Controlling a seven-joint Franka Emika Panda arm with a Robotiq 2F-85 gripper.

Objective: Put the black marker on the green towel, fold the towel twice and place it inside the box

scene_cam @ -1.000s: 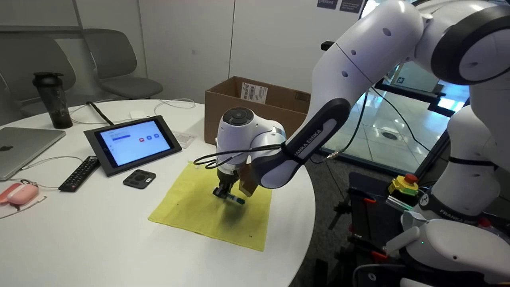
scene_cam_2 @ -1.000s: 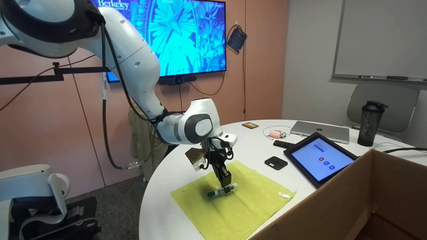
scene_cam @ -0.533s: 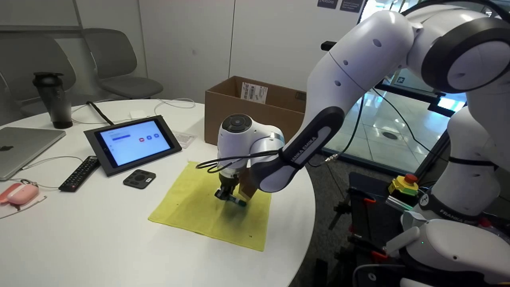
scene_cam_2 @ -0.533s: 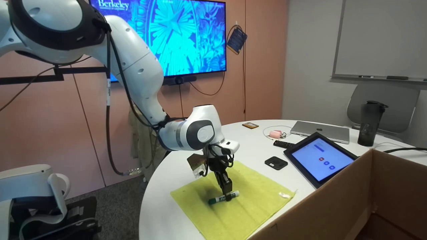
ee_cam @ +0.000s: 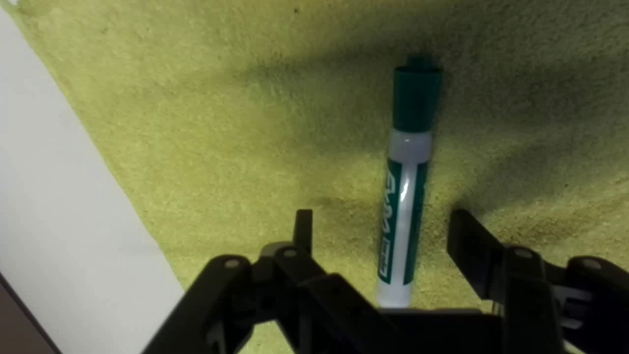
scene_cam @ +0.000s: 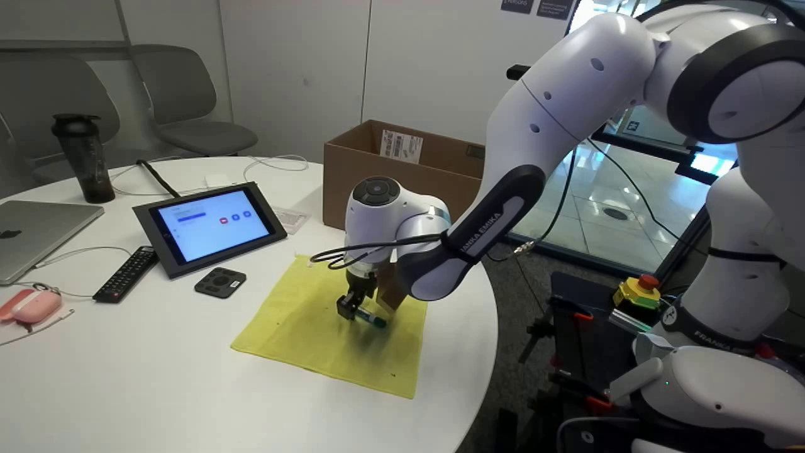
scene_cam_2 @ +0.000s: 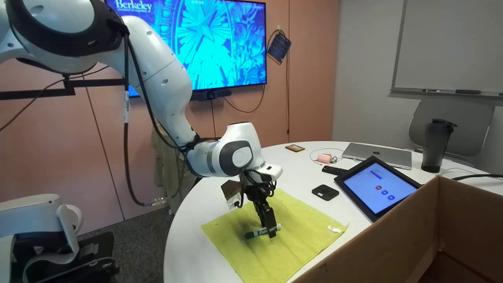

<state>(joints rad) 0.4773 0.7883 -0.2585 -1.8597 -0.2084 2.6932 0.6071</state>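
The green towel lies flat and spread out on the round white table, yellow-green in every view. On it rests the marker, which looks white with a green cap and green label rather than black. My gripper is open around the marker's lower body, with a gap on both sides. The fingers touch nothing that I can make out. In an exterior view the gripper points down at the towel, a fingertip covering part of the marker. The brown cardboard box stands behind the towel, its top open.
A tablet on a stand sits beside the towel. Close by lie a small black rounded device and a black remote. A pink case, a laptop and a dark bottle are farther off.
My gripper has come down a little with the marker and then opened, letting go of it on the towel. The towel's near edge has shifted very slightly.
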